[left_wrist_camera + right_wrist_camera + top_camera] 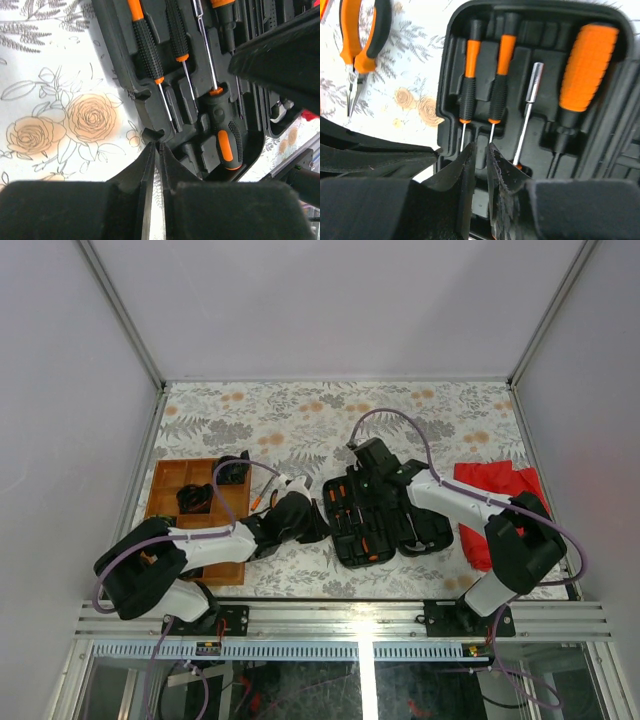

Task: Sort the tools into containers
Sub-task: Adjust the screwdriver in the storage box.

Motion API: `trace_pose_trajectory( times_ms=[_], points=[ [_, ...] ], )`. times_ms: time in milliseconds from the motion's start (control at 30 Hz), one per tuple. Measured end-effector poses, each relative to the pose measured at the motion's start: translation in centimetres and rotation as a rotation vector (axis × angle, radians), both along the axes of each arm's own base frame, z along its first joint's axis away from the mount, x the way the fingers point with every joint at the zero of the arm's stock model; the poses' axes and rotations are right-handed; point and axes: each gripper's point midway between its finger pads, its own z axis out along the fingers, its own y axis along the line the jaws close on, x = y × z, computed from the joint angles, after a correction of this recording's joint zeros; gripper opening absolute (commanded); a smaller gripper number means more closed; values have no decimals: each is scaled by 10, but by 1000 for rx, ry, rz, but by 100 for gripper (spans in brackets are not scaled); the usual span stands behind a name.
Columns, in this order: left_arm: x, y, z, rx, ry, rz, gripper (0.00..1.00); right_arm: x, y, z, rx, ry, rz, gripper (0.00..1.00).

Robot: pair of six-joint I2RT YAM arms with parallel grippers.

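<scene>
Grey-and-orange floral cloth [300,420] covers the desk [450,420], boxed in by pale grey walls [330,300], with a wooden tray [152,500] at its left and a red cloth [495,480] at its right. The left arm [200,540] stretches low rightwards and the right arm [455,500] bends leftwards, meeting at the open black tool case [338,545] mid-desk. The left jaws are pressed together, empty, at the case's rim beside seated screwdrivers [147,47]; the right jaws stand slightly apart over the shafts of two of them, pliers [362,35] lying outside on the cloth.
</scene>
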Motion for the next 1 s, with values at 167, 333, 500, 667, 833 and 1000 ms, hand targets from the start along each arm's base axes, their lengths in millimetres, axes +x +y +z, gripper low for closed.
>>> trace_pose_trajectory(
  times_ms=[167, 333, 500, 667, 833, 1000],
  points=[
    [-8, 3, -1, -7, 12, 34, 17, -11, 11, -10, -46, 17, 25, 23],
    [-10, 10, 3, -12, 6, 58, 31, 0, 11, -17, -91, 14, 1, 23],
    [-7, 11, 13, -34, -18, 73, 35, 5, 14, -26, -124, 32, -1, 23],
    [-7, 11, 14, -37, -22, 75, 35, 6, 14, -32, -157, 47, -5, 23],
    [-8, 12, 11, -34, -19, 76, 35, 7, 12, -36, -178, 55, -3, 22],
    [-11, 16, 6, -23, -11, 76, 35, 5, 10, -46, -203, 76, 3, 19]
  ],
)
